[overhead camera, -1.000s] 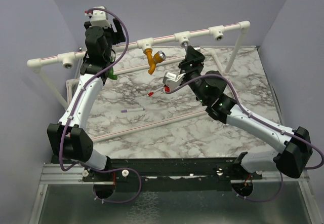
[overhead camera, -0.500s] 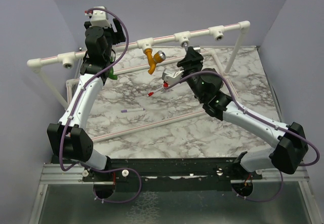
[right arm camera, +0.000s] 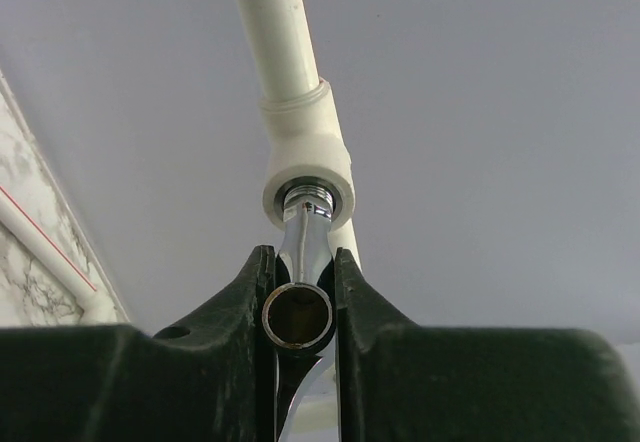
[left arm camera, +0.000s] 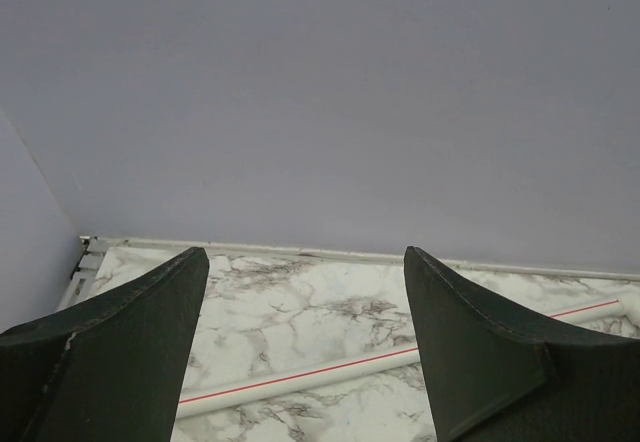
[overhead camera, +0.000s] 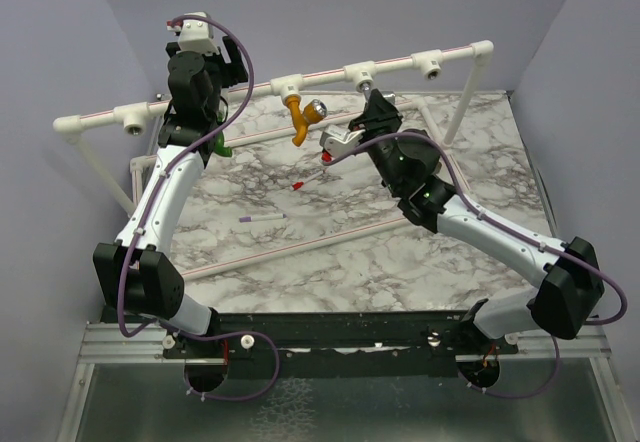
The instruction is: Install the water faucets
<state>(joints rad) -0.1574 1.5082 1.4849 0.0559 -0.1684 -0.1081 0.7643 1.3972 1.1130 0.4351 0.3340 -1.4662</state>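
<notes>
Right arm has pushed farther in toward the pipe rail (overhead camera: pixel 215 99) over the last second. The right gripper (right arm camera: pixel 298 284) has gone from wide to clamped on the grey metal faucet (right arm camera: pixel 306 230). Its fingers (right arm camera: pixel 240 307) pinch the chrome spout from both sides. The threaded end sits in the mouth of the white tee joint (right arm camera: pixel 308 167), third tee from the left on the rail. Mustard-orange faucet (overhead camera: pixel 297 120) hangs from the next tee to the left, silver knob (overhead camera: pixel 317 110) on its right. Green faucet (overhead camera: pixel 223 148) hangs farther left on the pipe rail, mostly hidden behind the left arm. Left gripper (left arm camera: pixel 305 254) hasn't moved: jaws wide, nothing between them, facing the back wall.
</notes>
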